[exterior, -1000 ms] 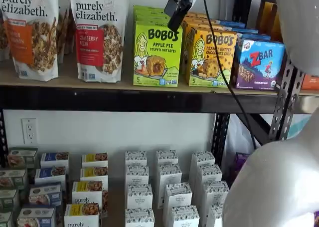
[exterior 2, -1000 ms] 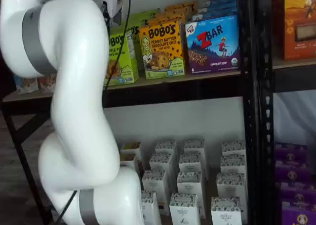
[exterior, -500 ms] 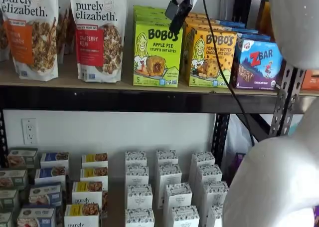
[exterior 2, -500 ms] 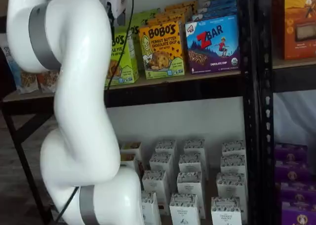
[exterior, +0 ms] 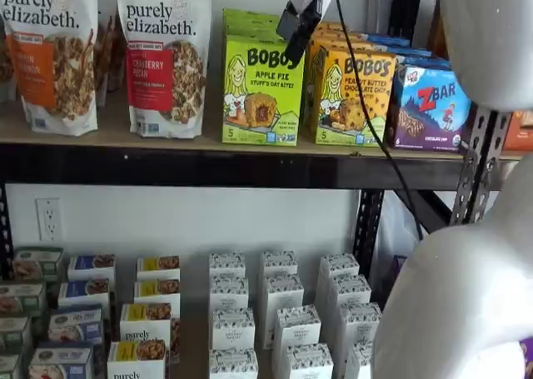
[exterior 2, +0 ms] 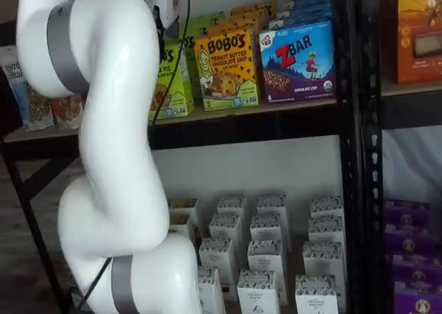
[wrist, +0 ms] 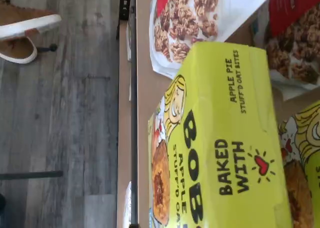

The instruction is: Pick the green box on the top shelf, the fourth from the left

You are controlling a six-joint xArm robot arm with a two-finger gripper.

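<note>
The green box (exterior: 261,92) stands upright on the top shelf (exterior: 208,152), at the front of a row of the same cartons. In one shelf view my gripper (exterior: 296,31) hangs from above, its black fingers just in front of the box's upper right corner, open and holding nothing. My white arm hides part of the green box (exterior 2: 173,79) in the other shelf view, where only the gripper's white body shows. The wrist view is filled by the green box (wrist: 220,148), seen from above its top face, with the top shelf's black front beam (wrist: 133,112) beside it.
Granola bags (exterior: 166,58) stand left of the green box. A yellow-orange Bobo's box (exterior: 354,96) and a blue Zbar box (exterior: 430,108) stand to its right. A black cable (exterior: 375,121) hangs from the gripper. My arm (exterior: 466,296) fills the right foreground. Small cartons (exterior: 275,312) sit below.
The gripper has sunk slightly and edged towards the green box's top. The arm's upper link has risen in both shelf views. The jaws have stayed as they were.
</note>
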